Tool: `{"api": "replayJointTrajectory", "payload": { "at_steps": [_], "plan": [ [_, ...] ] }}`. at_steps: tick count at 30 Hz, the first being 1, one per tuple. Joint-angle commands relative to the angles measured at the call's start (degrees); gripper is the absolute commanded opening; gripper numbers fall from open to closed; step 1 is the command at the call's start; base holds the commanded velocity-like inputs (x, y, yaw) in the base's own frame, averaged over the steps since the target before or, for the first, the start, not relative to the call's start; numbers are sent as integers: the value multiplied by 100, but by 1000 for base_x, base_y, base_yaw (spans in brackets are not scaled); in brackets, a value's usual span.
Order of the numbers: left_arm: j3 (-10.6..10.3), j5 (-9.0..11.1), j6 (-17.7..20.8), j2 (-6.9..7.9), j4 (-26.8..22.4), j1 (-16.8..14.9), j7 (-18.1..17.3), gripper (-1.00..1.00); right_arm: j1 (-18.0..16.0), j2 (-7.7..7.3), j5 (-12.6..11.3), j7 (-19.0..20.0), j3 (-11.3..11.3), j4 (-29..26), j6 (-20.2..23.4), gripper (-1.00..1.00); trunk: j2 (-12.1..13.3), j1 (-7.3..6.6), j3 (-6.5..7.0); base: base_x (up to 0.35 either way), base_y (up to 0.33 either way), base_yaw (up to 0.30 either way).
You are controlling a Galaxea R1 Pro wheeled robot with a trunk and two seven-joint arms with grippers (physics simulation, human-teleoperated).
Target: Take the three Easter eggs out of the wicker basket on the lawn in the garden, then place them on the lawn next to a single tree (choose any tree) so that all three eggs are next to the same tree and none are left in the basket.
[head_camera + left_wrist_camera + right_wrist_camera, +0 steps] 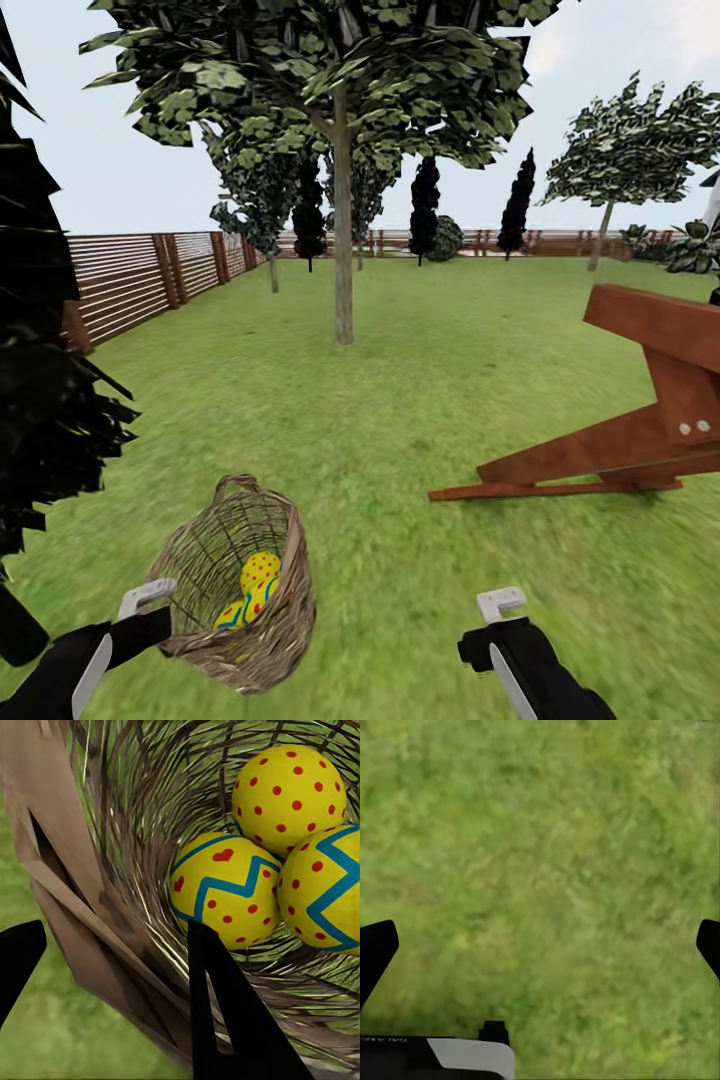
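Green lawn [400, 420], tree [343, 250] ahead | left tool [112, 967] clamps wicker basket [240, 590] rim, three eggs [225, 889] inside | right tool [540, 945] spread, holding nothing | next: carry basket toward tree.

Your left arm [70, 655] reaches forward from the lower left of the head view. Its left gripper [112, 967] has its two dark fingers [225, 1020] set astride a wall, one inside and one outside. Your right arm [535, 665] extends forward, low. The right gripper [540, 945] has its fingers spread wide, holding nothing.
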Motion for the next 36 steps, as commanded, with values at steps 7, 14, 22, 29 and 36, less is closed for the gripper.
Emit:
{"api": "replayJointTrajectory", "payload": {
  "at_steps": [7,14,22,29,36],
  "plan": [
    [25,71,50,-51,-11,-2,-15,-100,-4,-7,-60,-58,20,-5,18,100,-7,6,-31,335,0,0],
    [22,70,50,-56,-9,-3,-15,-100,-4,-7,-60,-59,20,-5,18,100,-7,6,-57,335,0,0],
    [22,70,50,-55,-12,-5,-15,-100,-4,-7,-60,-59,20,-5,18,100,-7,6,-87,335,0,5],
    [22,70,50,-56,-16,-4,-15,-100,-4,-7,-54,-59,29,-5,18,100,-7,6,-126,335,0,210],
    [22,70,50,-56,-14,-3,-15,-100,-4,-7,-60,-59,21,-5,18,100,-7,6,-137,335,0,54]
  ]
}}
